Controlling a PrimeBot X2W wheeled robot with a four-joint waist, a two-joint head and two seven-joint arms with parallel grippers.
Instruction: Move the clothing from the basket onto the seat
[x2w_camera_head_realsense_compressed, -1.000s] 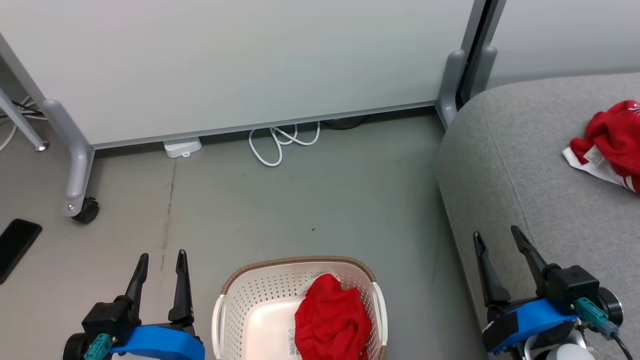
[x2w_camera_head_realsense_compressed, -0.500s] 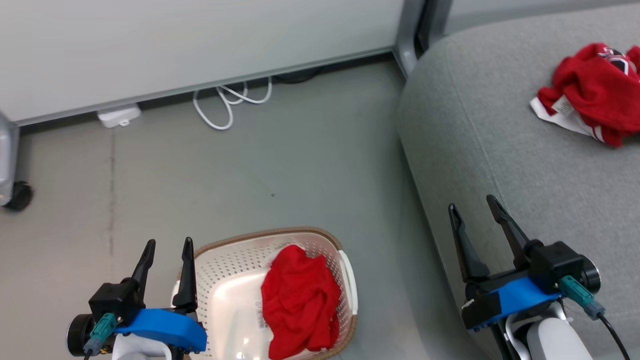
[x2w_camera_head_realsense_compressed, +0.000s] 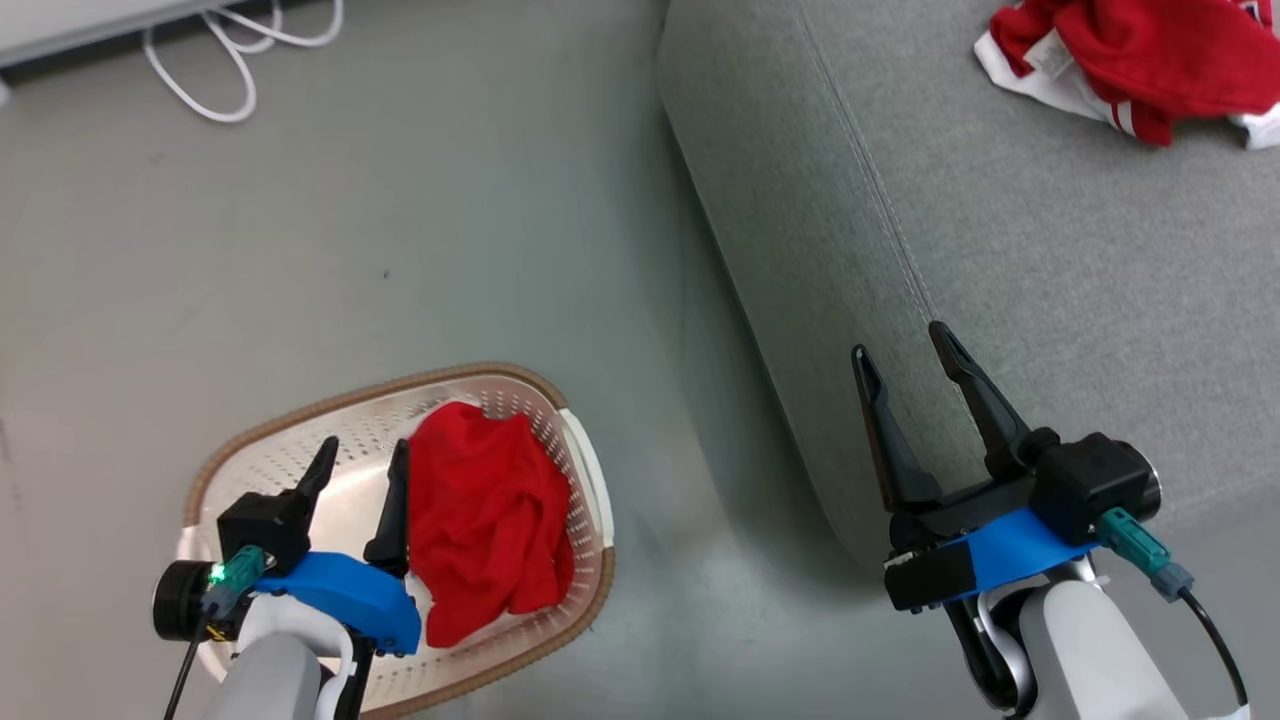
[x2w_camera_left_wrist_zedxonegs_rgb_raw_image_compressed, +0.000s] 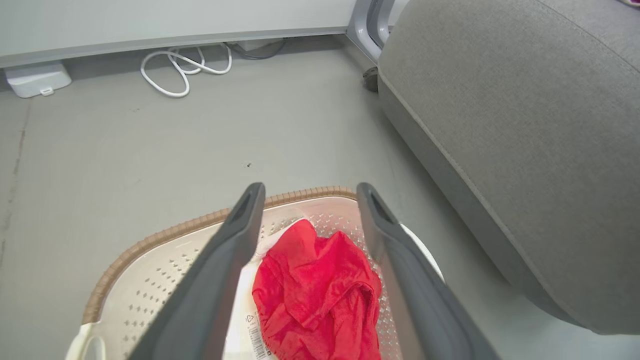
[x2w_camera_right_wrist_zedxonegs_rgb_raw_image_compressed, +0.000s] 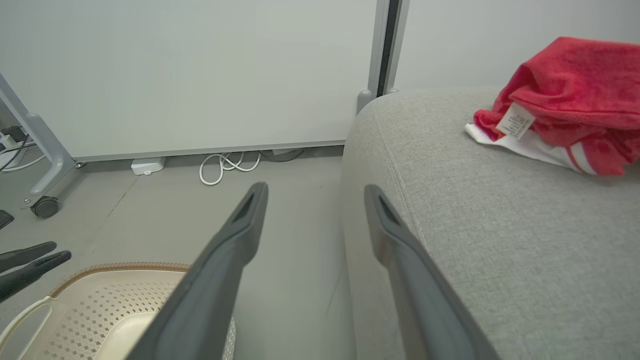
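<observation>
Step in hand: reach for the second pick. A red jersey (x2w_camera_head_realsense_compressed: 485, 520) lay bunched in the basket (x2w_camera_head_realsense_compressed: 450, 372), against its right wall, with the left of the basket's floor bare. The other red jersey (x2w_camera_head_realsense_compressed: 1130, 50) already lay on the seat (x2w_camera_head_realsense_compressed: 1000, 250), toward its far edge.

The left gripper (x2w_camera_head_realsense_compressed: 365, 447) hung over the basket's interior, jaws spread and holding nothing. Its right finger stood just beside the cloth. In the left wrist view the heap sat framed between the two fingers. The right gripper (x2w_camera_head_realsense_compressed: 900, 340) hung spread and empty over the seat's near left edge.

Next move, as judged: lower the left gripper into the basket, nudge it toward the right wall, then bite deep into a fold. Thin loose cloth could slip from a shallow pinch. Lift clear of the rim before crossing to the seat.

Against a second earlier: the head camera had swung down and right, so the whole scene shifted. The left gripper, then beside the basket's left wall over the floor (x2w_camera_head_realsense_compressed: 400, 200), now stood over the basket. Both grippers stayed wide open. Neither jersey had changed its lie.
</observation>
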